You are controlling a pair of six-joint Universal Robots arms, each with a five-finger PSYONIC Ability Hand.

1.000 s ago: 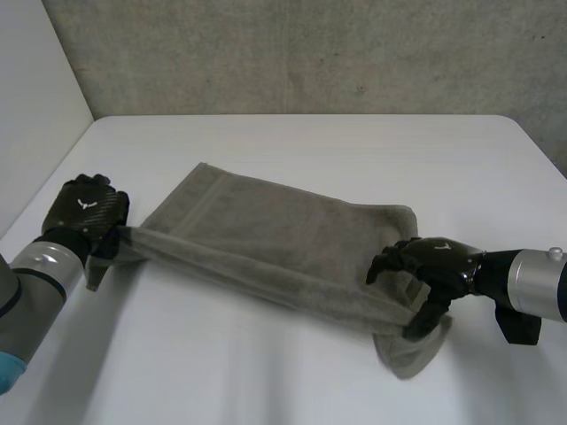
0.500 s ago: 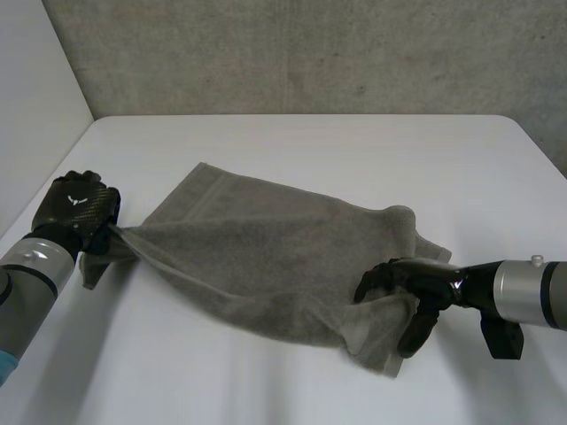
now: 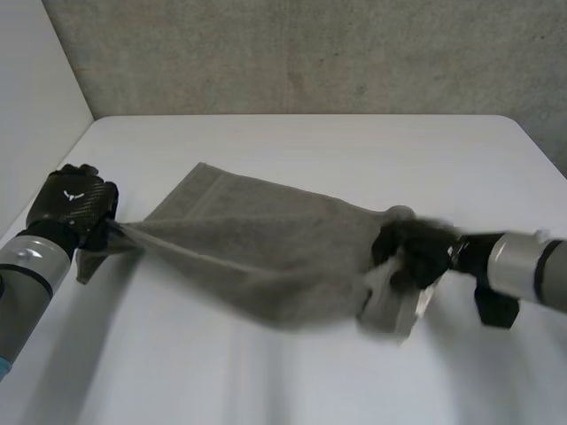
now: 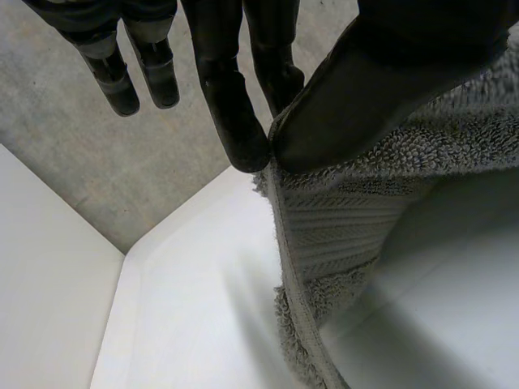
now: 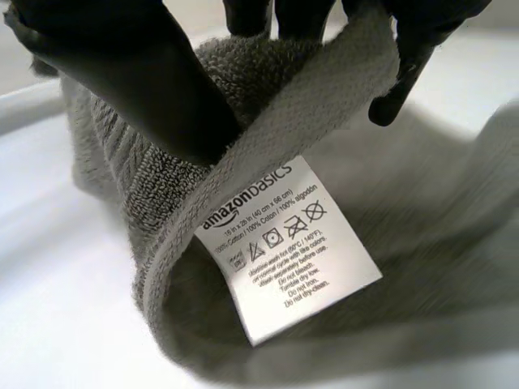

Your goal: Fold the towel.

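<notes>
On the white desk (image 3: 310, 146) there is one grey towel (image 3: 257, 239), stretched between two hands, its near edge lifted. The left hand (image 3: 71, 205) pinches one corner between its thumb and a finger. The right hand (image 3: 412, 250) is curled round the hem at the opposite end, pinching it beside one white care label (image 5: 288, 243). The towel's far edge lies on the desk, with bare surface all round, widest toward the back.
</notes>
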